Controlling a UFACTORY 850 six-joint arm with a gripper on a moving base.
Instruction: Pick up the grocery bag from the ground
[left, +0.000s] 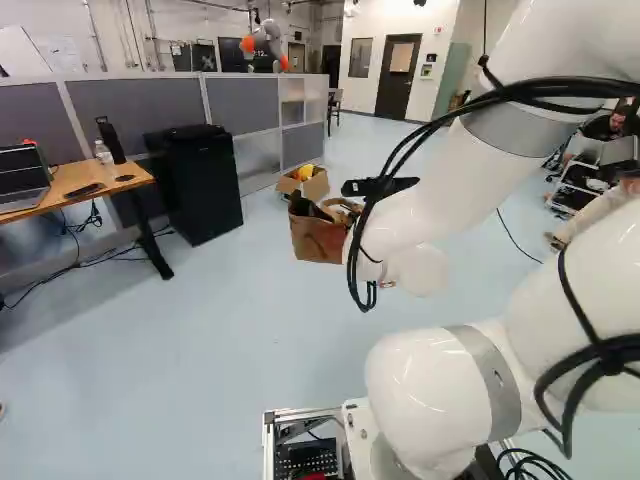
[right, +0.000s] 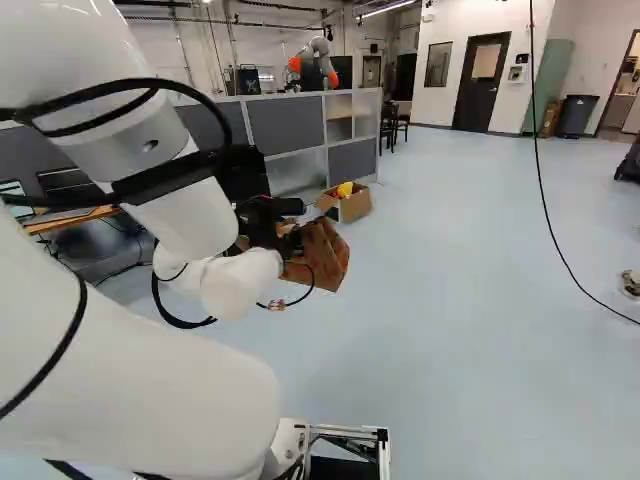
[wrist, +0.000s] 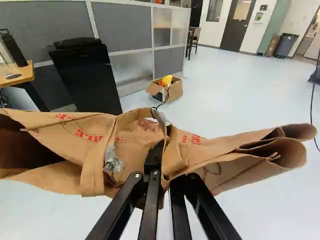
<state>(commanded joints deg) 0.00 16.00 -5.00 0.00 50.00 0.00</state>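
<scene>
Pale blue floor (left: 230, 330) runs through a large room. A low grey partition (left: 140, 105) crosses the upper left of the left base view. My white arm (left: 450, 190) fills much of that view's right side. A wooden desk (left: 105, 182) stands at its left edge, bearing a laptop (left: 22, 185); beside the desk is a black cabinet (left: 195, 190). The brown paper grocery bag (left: 318, 240) is just above the centre of that view, and tilted near the centre of the right base view; whether it touches the floor, I cannot tell. A smaller cardboard box (right: 352, 206) sits behind it. The black gripper (right: 290, 238) is clamped on folded paper at the bag's mouth, whose sides flare out on both sides of the fingers.
</scene>
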